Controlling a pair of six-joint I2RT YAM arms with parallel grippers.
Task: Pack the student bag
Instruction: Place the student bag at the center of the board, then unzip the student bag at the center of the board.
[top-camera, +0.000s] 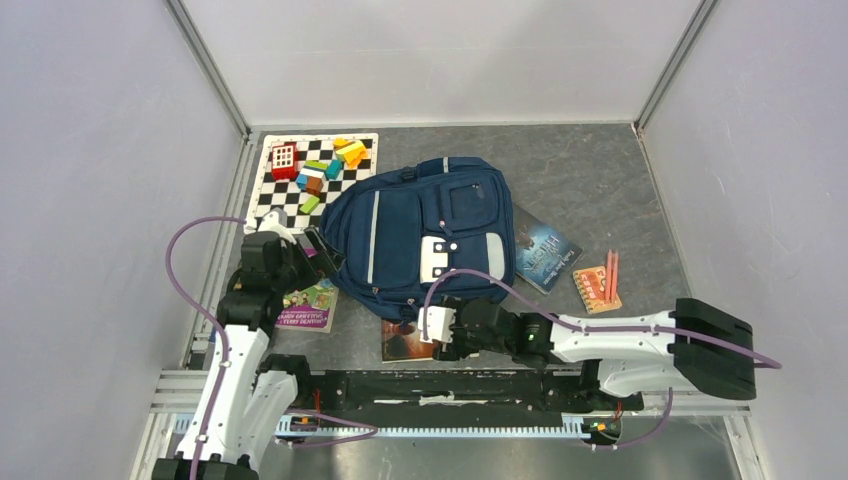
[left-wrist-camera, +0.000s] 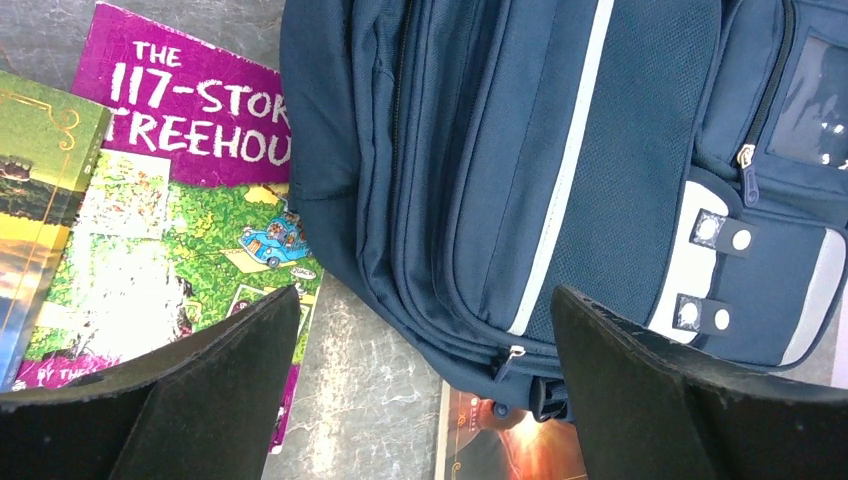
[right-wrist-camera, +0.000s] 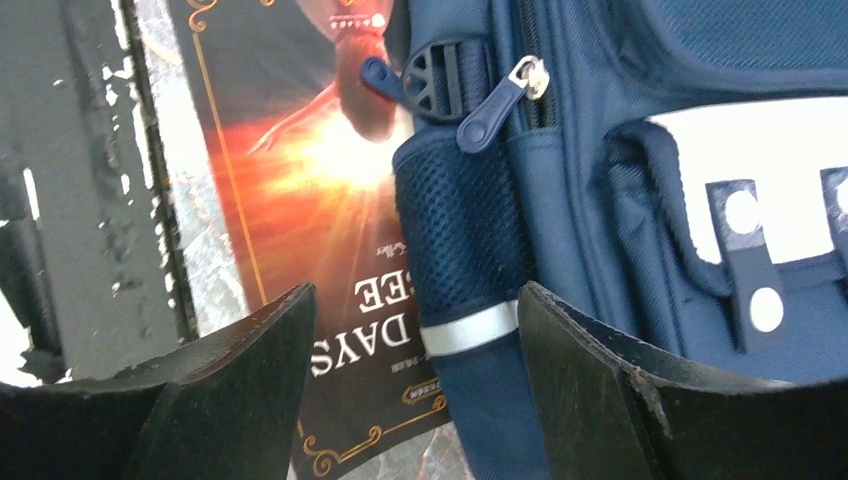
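The navy student bag (top-camera: 425, 235) lies flat in the middle of the table, front pockets up. My left gripper (top-camera: 325, 255) hovers at its left edge, open. In the left wrist view the bag (left-wrist-camera: 560, 150) fills the upper right, and its zipped edge runs between my fingers (left-wrist-camera: 425, 300). My right gripper (top-camera: 437, 325) is at the bag's near end, open. In the right wrist view the bag's (right-wrist-camera: 620, 150) mesh corner with a grey stripe and an orange-black book (right-wrist-camera: 300, 180) lie between the jaws (right-wrist-camera: 415, 295). A zipper pull (right-wrist-camera: 495, 105) hangs beyond them.
A purple treehouse book (top-camera: 310, 305) lies left of the bag, and the orange-black book (top-camera: 405, 340) is partly under its near end. A dark blue book (top-camera: 545, 255) and an orange notebook with pencils (top-camera: 598, 283) lie to the right. A checkered mat with coloured blocks (top-camera: 315, 165) sits back left.
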